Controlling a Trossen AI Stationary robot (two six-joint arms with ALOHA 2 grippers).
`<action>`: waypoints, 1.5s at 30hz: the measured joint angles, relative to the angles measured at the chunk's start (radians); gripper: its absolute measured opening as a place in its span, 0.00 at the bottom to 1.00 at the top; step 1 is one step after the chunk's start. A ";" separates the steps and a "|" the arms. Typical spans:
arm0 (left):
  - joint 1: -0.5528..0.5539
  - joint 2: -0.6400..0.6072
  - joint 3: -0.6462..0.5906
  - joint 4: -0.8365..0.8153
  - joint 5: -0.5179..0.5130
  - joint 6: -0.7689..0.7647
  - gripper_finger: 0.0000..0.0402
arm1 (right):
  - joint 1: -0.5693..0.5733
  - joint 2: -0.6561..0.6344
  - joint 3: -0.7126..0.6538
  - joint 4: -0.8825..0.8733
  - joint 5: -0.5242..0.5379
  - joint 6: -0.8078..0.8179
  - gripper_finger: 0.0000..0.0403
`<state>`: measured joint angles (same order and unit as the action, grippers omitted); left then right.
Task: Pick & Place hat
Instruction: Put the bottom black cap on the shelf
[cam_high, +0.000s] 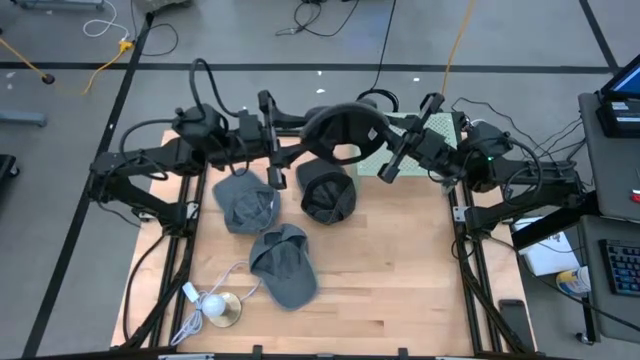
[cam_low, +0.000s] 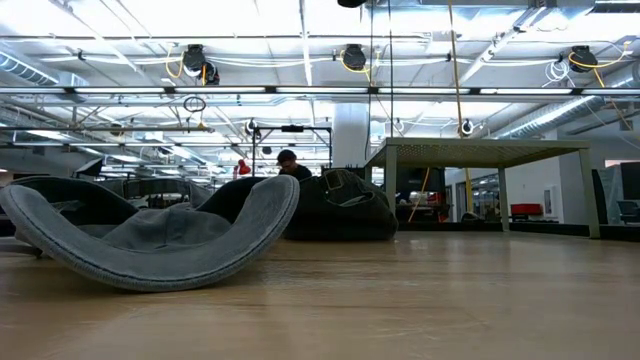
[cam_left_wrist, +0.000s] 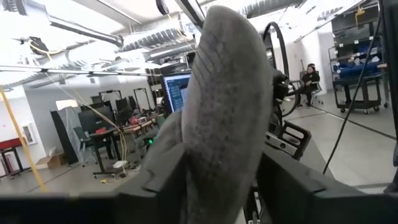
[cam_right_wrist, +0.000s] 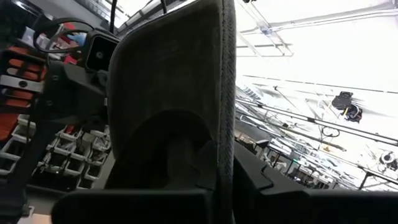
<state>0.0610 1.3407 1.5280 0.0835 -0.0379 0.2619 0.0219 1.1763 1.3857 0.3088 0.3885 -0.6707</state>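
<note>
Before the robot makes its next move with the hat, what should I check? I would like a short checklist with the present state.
1. Right gripper shut on the raised hat: ok.
2. Left gripper closing on the same hat's edge: ok.
3. How high the raised hat is above the table: cannot tell.
4. Bare wood free for placing, on the table's right half: ok.
5. Three other hats lie flat, none gripped: ok.
6. White cable with gold disc at the front left, away from both arms: ok.
</note>
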 joint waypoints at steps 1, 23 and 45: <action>-0.002 0.000 0.000 0.002 -0.004 -0.001 0.39 | 0.000 0.000 0.000 0.000 0.000 0.005 0.04; -0.005 -0.012 0.000 0.048 -0.035 0.247 0.03 | 0.148 -0.120 -0.001 -0.396 0.082 0.611 0.57; 0.005 -0.099 0.000 -0.021 0.566 0.488 0.02 | 0.094 -0.271 -0.001 -0.767 0.012 1.430 0.56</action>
<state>0.0658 1.2416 1.5284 0.0624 0.5276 0.7503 0.1158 0.9054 1.3846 -0.4586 0.4002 0.7594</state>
